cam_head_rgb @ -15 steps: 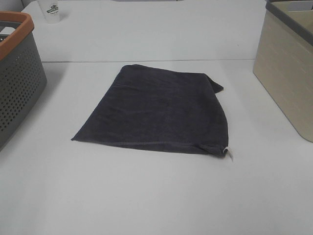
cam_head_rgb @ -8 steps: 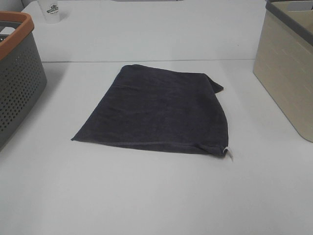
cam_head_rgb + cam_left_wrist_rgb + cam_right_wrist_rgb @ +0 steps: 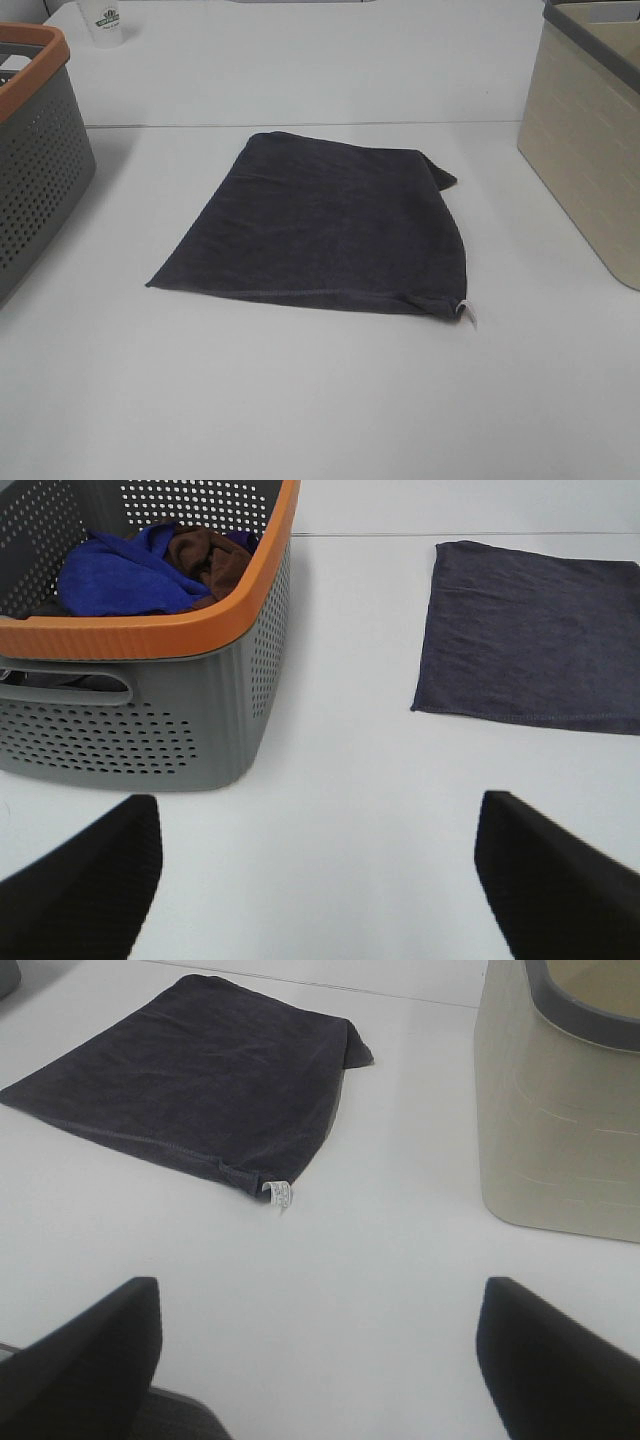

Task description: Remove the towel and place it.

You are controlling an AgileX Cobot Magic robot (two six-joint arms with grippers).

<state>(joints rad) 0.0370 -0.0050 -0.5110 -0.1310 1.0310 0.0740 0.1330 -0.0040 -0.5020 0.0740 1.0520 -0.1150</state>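
Note:
The dark charcoal-grey towel (image 3: 325, 225) lies flat on the white table (image 3: 300, 400) in the middle of the exterior high view, with a small white tag (image 3: 466, 314) at its front right corner. It also shows in the left wrist view (image 3: 535, 630) and in the right wrist view (image 3: 195, 1075). No arm shows in the exterior high view. My left gripper (image 3: 315, 880) is open and empty, well short of the towel. My right gripper (image 3: 320, 1360) is open and empty, short of the tag (image 3: 280, 1194).
A grey perforated basket with an orange rim (image 3: 30, 150) stands at the left; it holds blue and brown cloths (image 3: 140, 565). A beige bin with a grey rim (image 3: 590, 130) stands at the right. A white cup (image 3: 101, 22) stands at the back left.

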